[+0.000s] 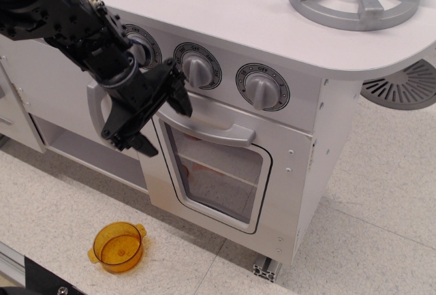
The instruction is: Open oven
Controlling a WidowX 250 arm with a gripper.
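Speckled floor tiles lie under the white toy kitchen; the oven (218,165) sits below the knobs with its door shut; the gripper (162,122) hangs by the left end of the grey handle, jaws spread wide, holding nothing; opening is not yet begun.

Black arm (75,29), fingers (181,97) spread apart

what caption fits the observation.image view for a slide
Open black gripper nearing the wide grey bar handle of the closed white toy oven.
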